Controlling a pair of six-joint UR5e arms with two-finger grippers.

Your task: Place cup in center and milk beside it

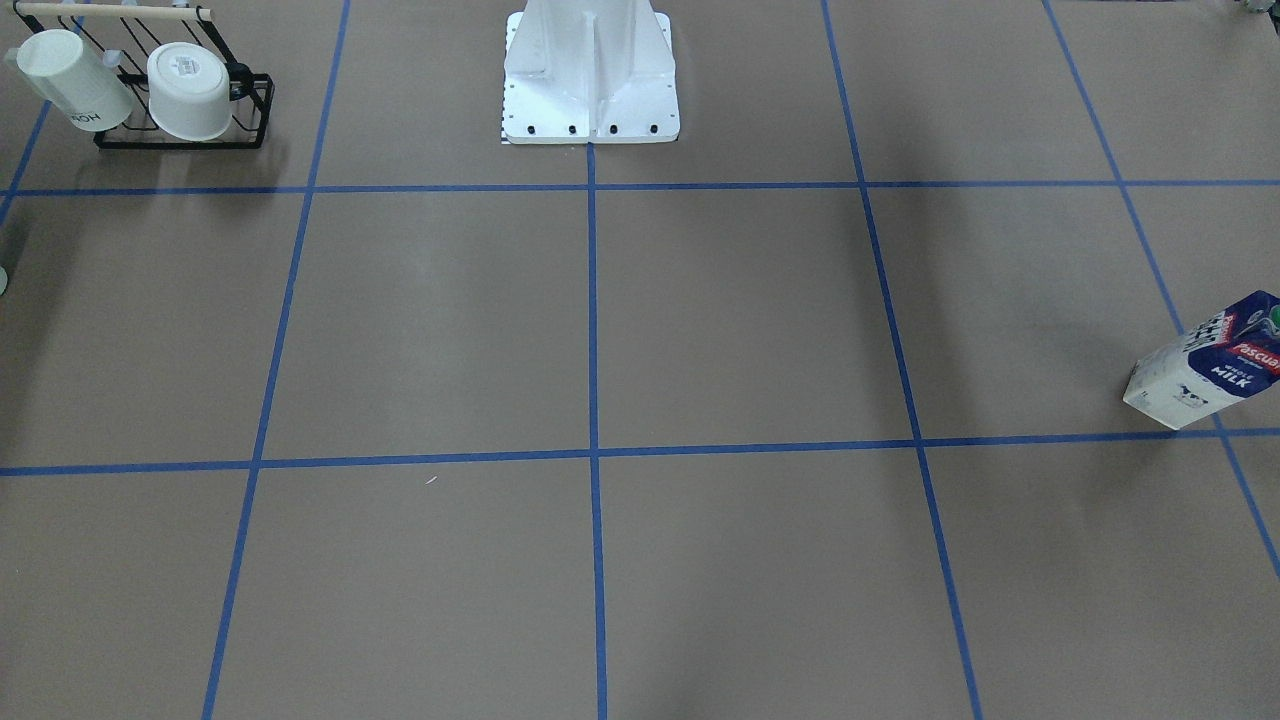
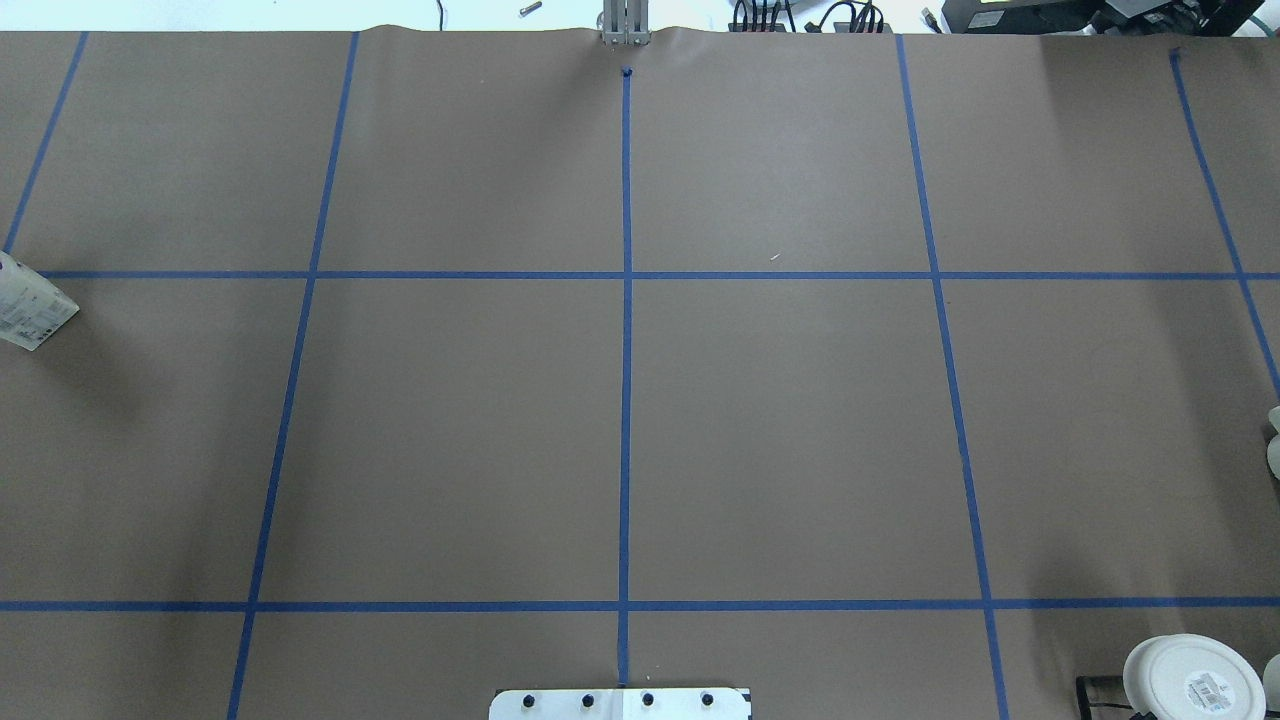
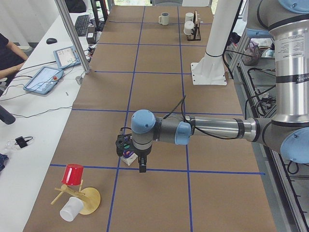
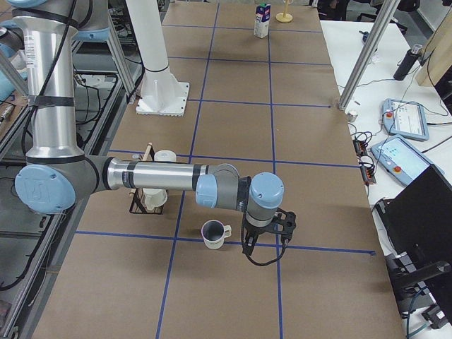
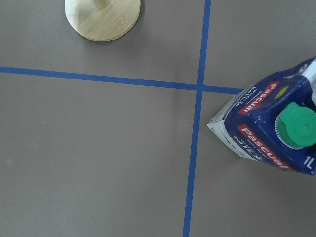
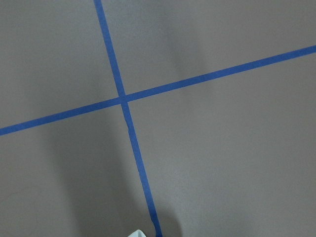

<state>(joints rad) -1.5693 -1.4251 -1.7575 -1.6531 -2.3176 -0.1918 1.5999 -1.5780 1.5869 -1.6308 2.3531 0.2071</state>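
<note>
— How does the left arm sit?
— From the left end it stretches level over the worktop; the wrist bends so the left tool points straight down, just beside the milk and half hiding it; whether it is open or closed, I cannot tell.

— What does its wrist camera add?
— The carton stands upright at 4 o'clock, green cap on top, just beside a tape crossing; the round base of a wooden stand sits at 11 o'clock; the side view shows a red cup on that stand.

— And overhead?
— Only the carton's foot shows, at the 9 o'clock edge; the centre crossing is well apart from it.

— The right arm?
— From the right end its forearm lies level and the wrist turns down; the right tool hangs at 3 o'clock of the cup, near it; its state I cannot tell either.

— Anything around the cup?
— A wire rack stands near, at its 10 o'clock; the front view shows a tall cup and a squat cup tipped on it, at that frame's 10 o'clock corner.
</note>
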